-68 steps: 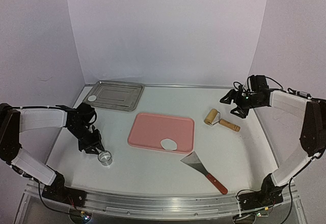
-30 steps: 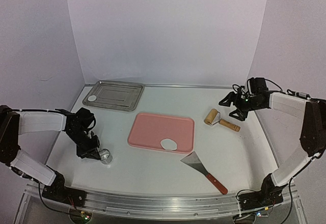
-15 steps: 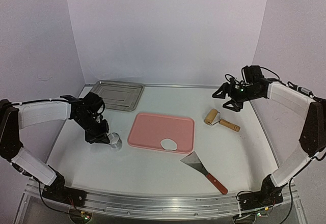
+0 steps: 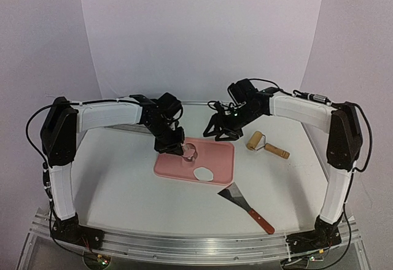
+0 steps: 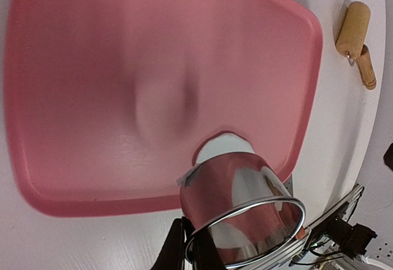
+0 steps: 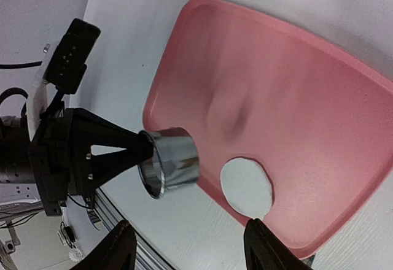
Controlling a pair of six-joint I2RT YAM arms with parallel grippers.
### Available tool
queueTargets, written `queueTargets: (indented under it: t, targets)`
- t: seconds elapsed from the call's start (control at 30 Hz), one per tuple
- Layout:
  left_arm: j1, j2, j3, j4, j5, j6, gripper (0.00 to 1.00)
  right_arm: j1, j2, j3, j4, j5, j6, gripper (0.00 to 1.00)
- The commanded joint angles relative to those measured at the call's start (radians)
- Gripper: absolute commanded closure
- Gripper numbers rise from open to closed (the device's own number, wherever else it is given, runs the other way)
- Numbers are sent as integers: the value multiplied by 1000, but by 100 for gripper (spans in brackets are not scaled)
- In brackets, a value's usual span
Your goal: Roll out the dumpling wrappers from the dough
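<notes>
Scraper: the scraper (image 4: 245, 202) lies on the table in front of the board, well apart from both arms, so I see little risk here.
Dumpling wrapper: one white dumpling wrapper (image 4: 203, 173) lies flat on the pink board (image 4: 175, 165), close to its near edge. If the cutter comes down off-target, it could clip or crease the wrapper.
Ring cutter: the ring cutter (image 4: 190, 152) is held tilted over the board's far left part. It looks lifted, though I cannot tell for sure whether it touches.
Left gripper: the left gripper (image 4: 182, 147) is clamped on the cutter's thin wall alone. Such a narrow pinch may let the ring swivel or slip when it is pressed down.
Right gripper: the right gripper (image 6: 191, 248) has its fingers spread with nothing between them, above the board's far edge. The two arms are close, so a converging move risks a knock or a shoved board.
Rolling pin: the rolling pin (image 4: 267, 145) lies to the right, off the board, and could roll if it is brushed.
Table: the table (image 4: 110, 190) is a smooth white top, so the board may slide on it.
Walls: the plain pale walls (image 4: 202, 37) close in the back and both sides.
</notes>
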Motion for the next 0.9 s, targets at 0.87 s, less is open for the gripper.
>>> queueTargets:
  t: [0.87]
  targets:
    - [-80,117,150,20,87,9,100,122,187,210,-218,179,-70,72]
